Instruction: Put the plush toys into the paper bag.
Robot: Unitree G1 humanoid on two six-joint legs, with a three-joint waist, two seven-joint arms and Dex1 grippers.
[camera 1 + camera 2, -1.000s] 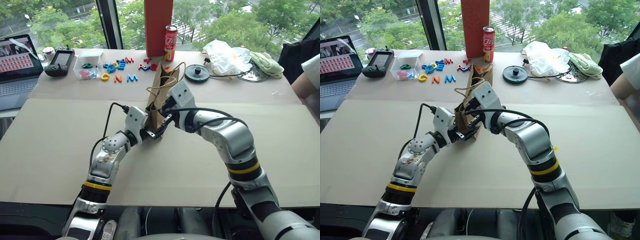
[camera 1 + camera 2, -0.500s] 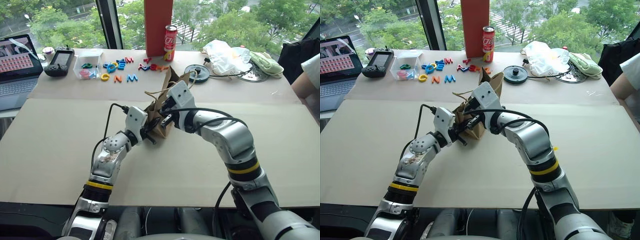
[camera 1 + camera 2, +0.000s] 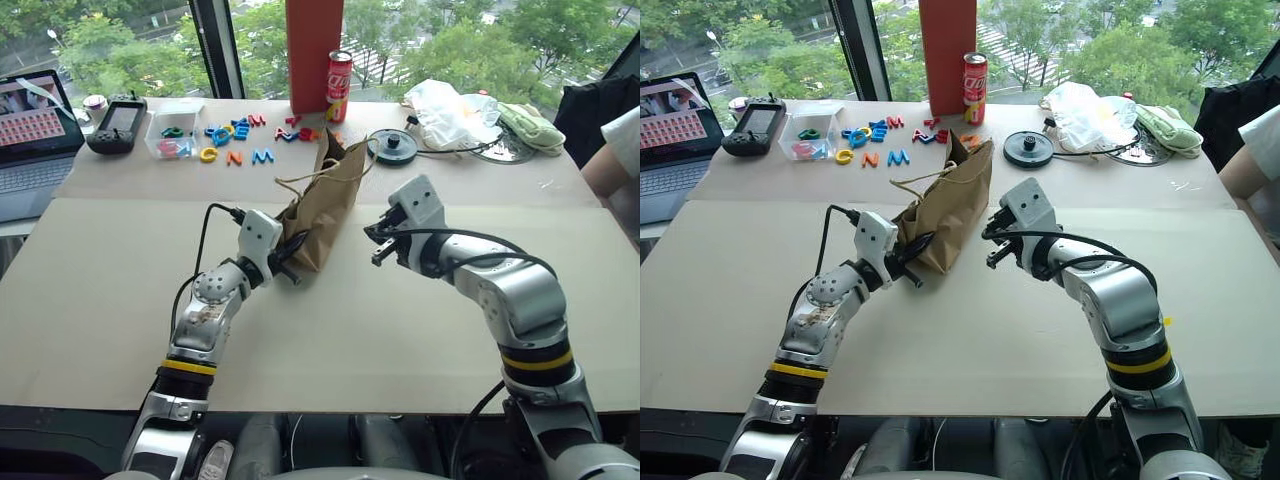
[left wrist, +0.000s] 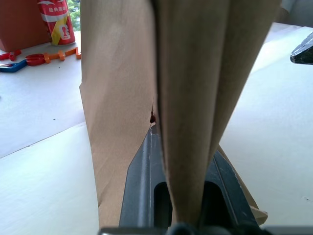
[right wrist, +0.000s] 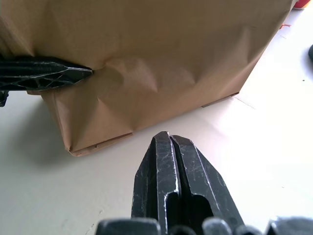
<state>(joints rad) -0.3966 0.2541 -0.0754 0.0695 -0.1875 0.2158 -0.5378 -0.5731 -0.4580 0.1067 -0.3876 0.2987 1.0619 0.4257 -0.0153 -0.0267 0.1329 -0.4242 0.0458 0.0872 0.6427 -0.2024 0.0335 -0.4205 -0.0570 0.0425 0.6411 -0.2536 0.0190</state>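
Paper bag [image 3: 322,205]: 1, brown, twine handles, leaning over near the middle of the table [image 3: 120,300], top toward the far edge. Plush toys: cannot tell where they are.
Left gripper [image 3: 290,250]: clamped on a fold of the paper bag's lower side.
Right gripper [image 3: 380,247]: fingers pressed together, holding nothing, just beside the bag without touching.
Far edge: 1 soda can [image 3: 340,73], coloured letters [image 3: 235,135], 1 laptop [image 3: 35,135] at the left corner.

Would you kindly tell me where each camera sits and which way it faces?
Left and right eye views: on the head, looking down over both arms at the paper bag.
Left wrist view: along the left end effector, shut on the bag's fold.
Right wrist view: along the shut right end effector, facing the bag.
All views share the bag.
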